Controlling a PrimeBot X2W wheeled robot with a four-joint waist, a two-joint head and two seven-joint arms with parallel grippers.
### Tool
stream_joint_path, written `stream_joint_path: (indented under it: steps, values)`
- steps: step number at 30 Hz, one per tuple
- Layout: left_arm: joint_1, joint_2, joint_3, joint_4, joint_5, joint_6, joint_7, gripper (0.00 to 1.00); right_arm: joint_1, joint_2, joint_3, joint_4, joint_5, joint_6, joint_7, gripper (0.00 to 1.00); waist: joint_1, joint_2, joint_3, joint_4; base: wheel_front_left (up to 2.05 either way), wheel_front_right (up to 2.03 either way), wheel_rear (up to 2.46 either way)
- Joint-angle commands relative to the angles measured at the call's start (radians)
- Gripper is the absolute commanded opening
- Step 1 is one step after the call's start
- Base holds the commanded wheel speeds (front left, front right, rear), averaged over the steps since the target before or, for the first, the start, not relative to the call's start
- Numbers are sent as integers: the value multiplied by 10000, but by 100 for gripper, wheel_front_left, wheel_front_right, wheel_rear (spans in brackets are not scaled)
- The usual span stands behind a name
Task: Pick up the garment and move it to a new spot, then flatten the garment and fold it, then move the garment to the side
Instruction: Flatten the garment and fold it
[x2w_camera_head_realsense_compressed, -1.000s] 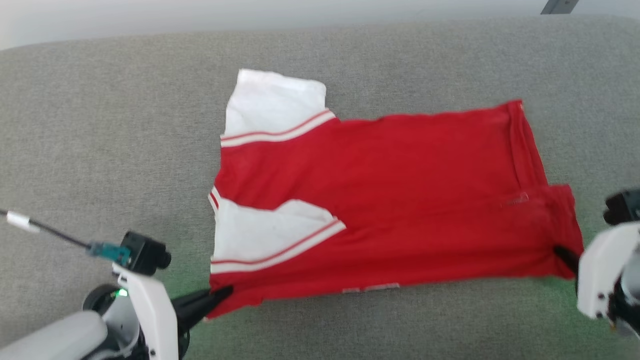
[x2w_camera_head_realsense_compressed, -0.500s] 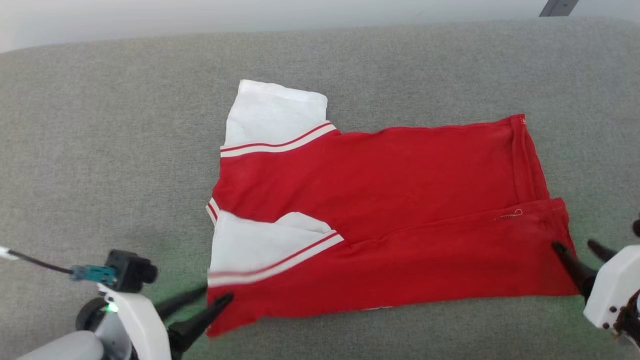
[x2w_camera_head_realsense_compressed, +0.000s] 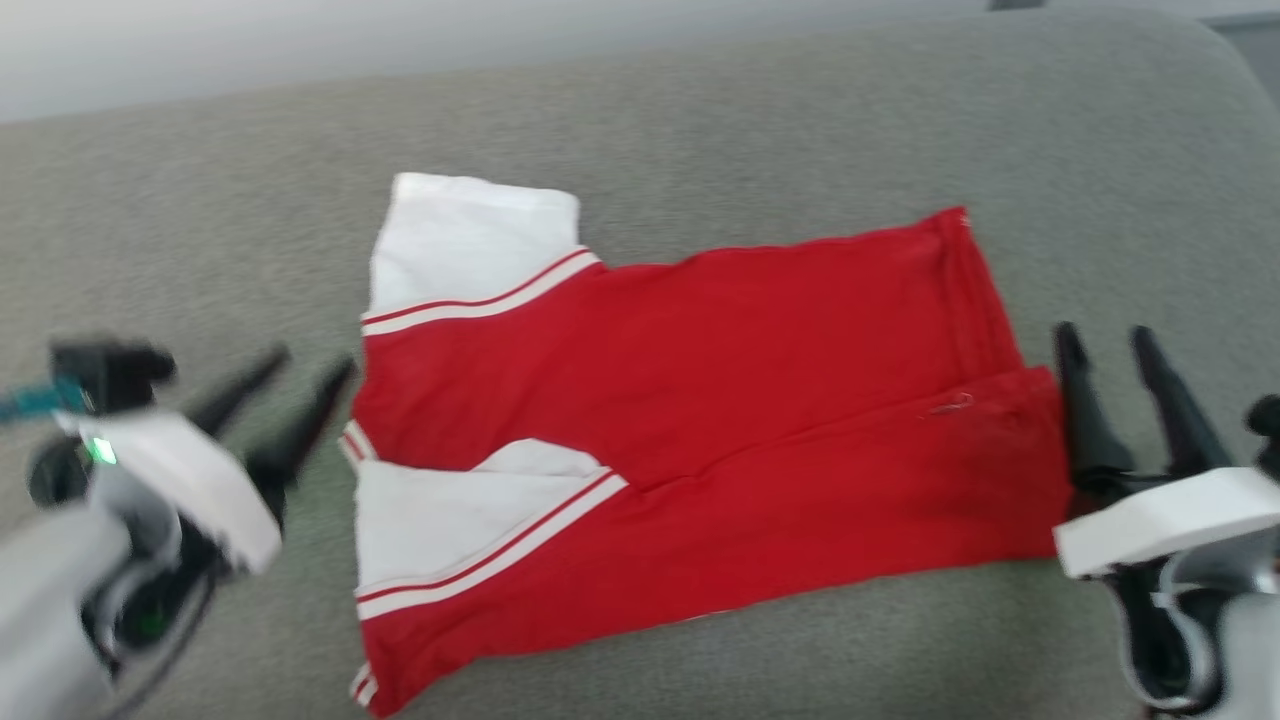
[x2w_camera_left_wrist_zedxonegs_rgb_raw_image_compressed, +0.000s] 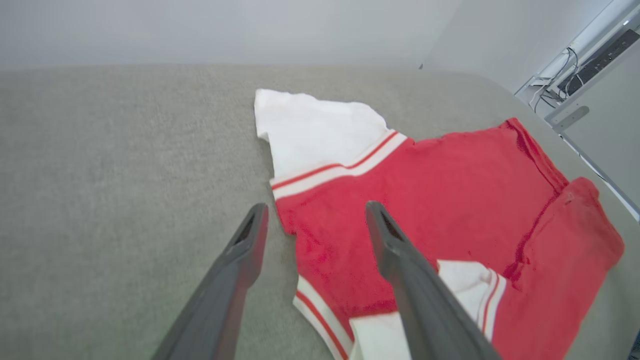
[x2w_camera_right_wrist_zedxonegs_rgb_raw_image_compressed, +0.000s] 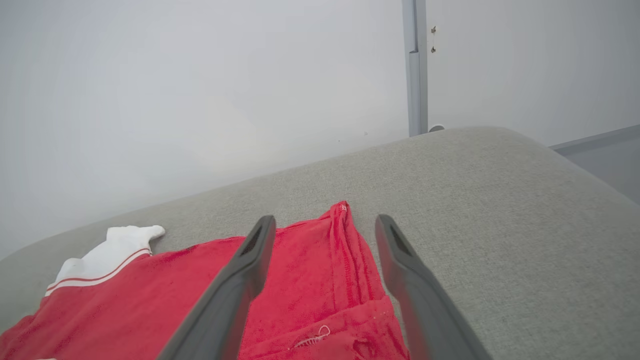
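head view: garment (x2w_camera_head_realsense_compressed: 720, 400) lies folded on grey fabric surface (x2w_camera_head_realsense_compressed: 700, 120)

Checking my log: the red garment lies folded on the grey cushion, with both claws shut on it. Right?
Not the claws: the left claw and right claw stand open, gripping nothing, as both wrist views show. The garment does lie folded on the grey cushion.
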Motion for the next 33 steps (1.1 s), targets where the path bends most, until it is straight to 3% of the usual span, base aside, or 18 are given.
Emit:
stream_joint_path:
  steps: [1,8,13,21,30,31,32,33]
  values:
    - [-650,-320,274,605,131,-31,-26,100,-214,161,291,244,-64,-2,-567,100,0,0,83,-471,0,0,0]
    - [-2576,-971,452,2967,295,-315,1025,100,-573,379,959,702,-99,-2,-1250,100,0,0,585,-1534,0,0,0]
    - [-3581,-1206,332,4568,143,-513,2539,100,-523,497,1058,957,167,-2,-1450,100,0,0,898,-2115,0,0,0]
    - [-4457,-1325,-320,6195,236,-702,4993,100,-653,579,1327,1284,444,-2,-1641,100,0,0,1250,-2612,0,0,0]
    - [-4925,-1849,-753,6644,-3,-817,6932,100,-992,598,1553,1351,364,-2,-1568,100,0,0,1599,-2692,0,0,0]
    - [-4956,-1891,-781,6549,-46,-822,7022,87,-1053,569,1602,1336,315,-2,-1512,100,0,0,1616,-2676,0,0,0]
    - [-4975,-1902,-827,6430,-40,-826,7072,31,-1115,522,1660,1326,276,-2,-1469,100,0,0,1630,-2663,0,0,0]
    - [-4975,-1878,-874,6320,-23,-828,7091,0,-1212,449,1733,1328,207,-2,-1403,100,0,0,1635,-2654,0,0,0]
